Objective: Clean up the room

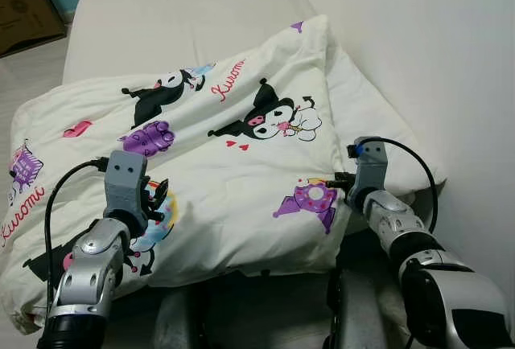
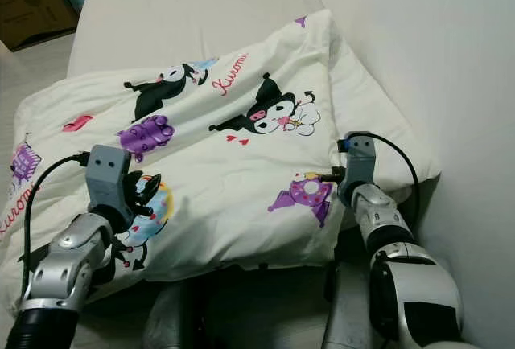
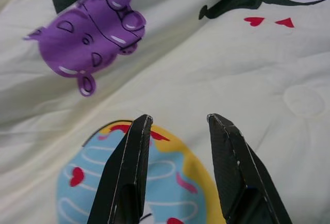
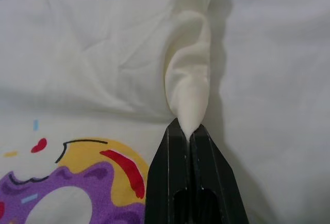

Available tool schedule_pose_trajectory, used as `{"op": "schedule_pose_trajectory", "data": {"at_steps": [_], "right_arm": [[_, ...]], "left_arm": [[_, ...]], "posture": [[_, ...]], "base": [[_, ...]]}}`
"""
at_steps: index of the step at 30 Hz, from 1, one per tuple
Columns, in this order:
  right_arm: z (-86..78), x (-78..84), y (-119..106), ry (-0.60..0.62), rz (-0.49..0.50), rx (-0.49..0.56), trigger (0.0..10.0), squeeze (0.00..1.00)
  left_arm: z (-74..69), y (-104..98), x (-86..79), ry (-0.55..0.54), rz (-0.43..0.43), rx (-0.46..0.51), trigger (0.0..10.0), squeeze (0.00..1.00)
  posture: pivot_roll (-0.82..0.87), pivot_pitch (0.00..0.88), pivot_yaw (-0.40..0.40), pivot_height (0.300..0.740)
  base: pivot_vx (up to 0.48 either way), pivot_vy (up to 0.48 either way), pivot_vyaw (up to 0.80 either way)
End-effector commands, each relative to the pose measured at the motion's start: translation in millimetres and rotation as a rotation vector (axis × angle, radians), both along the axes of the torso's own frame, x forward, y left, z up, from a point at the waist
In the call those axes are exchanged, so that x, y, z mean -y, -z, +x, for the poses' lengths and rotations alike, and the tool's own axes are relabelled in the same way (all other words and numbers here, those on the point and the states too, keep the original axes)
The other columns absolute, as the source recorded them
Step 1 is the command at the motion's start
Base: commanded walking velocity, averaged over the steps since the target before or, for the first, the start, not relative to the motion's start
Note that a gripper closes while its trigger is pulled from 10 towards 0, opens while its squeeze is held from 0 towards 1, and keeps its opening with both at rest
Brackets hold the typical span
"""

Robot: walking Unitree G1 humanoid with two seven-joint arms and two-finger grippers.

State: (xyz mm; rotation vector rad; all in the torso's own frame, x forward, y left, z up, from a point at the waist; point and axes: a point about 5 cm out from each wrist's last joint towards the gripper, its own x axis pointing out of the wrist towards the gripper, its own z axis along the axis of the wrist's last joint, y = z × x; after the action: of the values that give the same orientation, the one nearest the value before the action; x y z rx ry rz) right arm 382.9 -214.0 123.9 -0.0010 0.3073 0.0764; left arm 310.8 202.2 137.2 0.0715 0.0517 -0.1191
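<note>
Cream quilt [image 1: 241, 180] edge pinched in right hand [image 4: 190, 131], left hand [image 3: 178, 123] parted above it.

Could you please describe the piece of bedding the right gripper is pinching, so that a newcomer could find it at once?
On the cream mattress beside the white wall lies a puffy cream quilt printed with black cartoon characters and purple doughnuts. The right gripper is shut on a fold at its wall-side edge. Unlike the plain sheet, it carries red "Kuromi" lettering.
</note>
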Motion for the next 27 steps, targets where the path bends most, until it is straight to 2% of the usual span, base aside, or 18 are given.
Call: {"op": "schedule_pose_trajectory", "data": {"at_steps": [1,2,3,4,5,6,7,8,10,11,15,16,19,21,23,24,26,27], "right_arm": [[2.4,7.8,-9,0.017,-0.040,0.026,0.0,0.00],[2.4,7.8,-9,0.017,-0.040,0.026,0.0,0.00],[4.1,16.4,-17,0.042,-0.110,0.046,0.0,0.00],[4.1,16.4,-17,0.042,-0.110,0.046,0.0,0.00],[5.0,25.1,-25,0.071,-0.177,0.061,0.0,0.00],[5.0,25.1,-25,0.071,-0.177,0.061,0.0,0.00],[5.2,34.2,-31,0.105,-0.240,0.074,0.0,0.00],[5.2,34.2,-31,0.105,-0.240,0.074,0.0,0.00],[3.4,64.7,-53,0.221,-0.424,0.098,0.0,0.00],[3.4,64.7,-53,0.221,-0.424,0.098,0.0,0.00],[-5.8,106.7,-84,0.358,-0.684,0.095,0.0,0.00],[-5.8,106.7,-84,0.358,-0.684,0.095,0.0,0.00],[-15.7,132.4,-103,0.449,-0.839,0.083,0.0,0.00],[-15.7,132.4,-103,0.449,-0.839,0.083,0.0,0.00],[-22.2,145.7,-112,0.498,-0.913,0.071,0.0,0.00],[-22.2,145.7,-112,0.498,-0.913,0.071,0.0,0.00],[-33.5,164.3,-119,0.564,-0.992,0.037,0.0,0.00],[-33.5,164.3,-119,0.564,-0.992,0.037,0.0,0.00]], "left_arm": [[-5.6,11,-0.5,-0.009,-0.008,-0.044,10.0,0.00],[-5.6,11,-0.5,-0.009,-0.008,-0.044,10.0,0.00],[-6.2,12,0.7,-0.008,-0.010,-0.048,10.0,0.00],[-6.2,12,0.7,-0.008,-0.010,-0.048,10.0,0.00],[-6.5,13,1.3,-0.007,-0.011,-0.050,10.0,0.00],[-6.5,13,1.3,-0.007,-0.011,-0.050,10.0,0.00],[-6.8,13,1.8,-0.007,-0.013,-0.053,10.0,0.00],[-6.8,13,1.8,-0.007,-0.013,-0.053,10.0,0.00],[-7.1,15,3.1,-0.005,-0.017,-0.058,10.0,0.00],[-7.1,15,3.1,-0.005,-0.017,-0.058,10.0,0.00],[-5.9,15,5.8,-0.001,-0.022,-0.062,10.0,0.00],[-5.9,15,5.8,-0.001,-0.022,-0.062,10.0,0.00],[-4.7,16,8.2,0.004,-0.026,-0.063,10.0,0.00],[-4.7,16,8.2,0.004,-0.026,-0.063,10.0,0.00],[-4.6,16,9.7,0.007,-0.027,-0.064,10.0,0.00],[-4.6,16,9.7,0.007,-0.027,-0.064,10.0,0.00],[-4.8,17,11.0,0.009,-0.030,-0.066,10.0,0.00],[-4.8,17,11.0,0.009,-0.030,-0.066,10.0,0.00]], "posture": [[0.11,0.292,0.078,0.508],[0.11,0.292,0.078,0.508],[0.10,0.291,0.074,0.508],[0.10,0.291,0.074,0.508],[0.10,0.291,0.074,0.508],[0.10,0.291,0.074,0.508],[0.10,0.291,0.074,0.508],[0.10,0.291,0.074,0.508],[0.09,0.290,0.073,0.508],[0.09,0.290,0.073,0.508],[0.08,0.285,0.073,0.508],[0.08,0.285,0.073,0.508],[0.07,0.284,0.074,0.508],[0.07,0.284,0.074,0.508],[0.07,0.283,0.074,0.508],[0.07,0.283,0.074,0.508],[0.07,0.282,0.071,0.508],[0.07,0.282,0.071,0.508]], "base": [[0.000,0.000,0.00],[0.000,0.000,0.00],[0.000,0.000,0.00],[0.000,0.000,0.00],[0.000,0.000,0.00],[0.000,0.000,0.00],[0.000,0.000,0.00],[0.000,0.000,0.00],[0.000,0.000,0.00],[0.000,0.000,0.00],[0.000,0.000,0.00],[0.000,0.000,0.00],[0.000,0.000,0.00],[0.000,0.000,0.00],[0.000,0.000,0.00],[0.000,0.000,0.00],[0.000,0.000,0.00],[0.000,0.000,0.00]]}}
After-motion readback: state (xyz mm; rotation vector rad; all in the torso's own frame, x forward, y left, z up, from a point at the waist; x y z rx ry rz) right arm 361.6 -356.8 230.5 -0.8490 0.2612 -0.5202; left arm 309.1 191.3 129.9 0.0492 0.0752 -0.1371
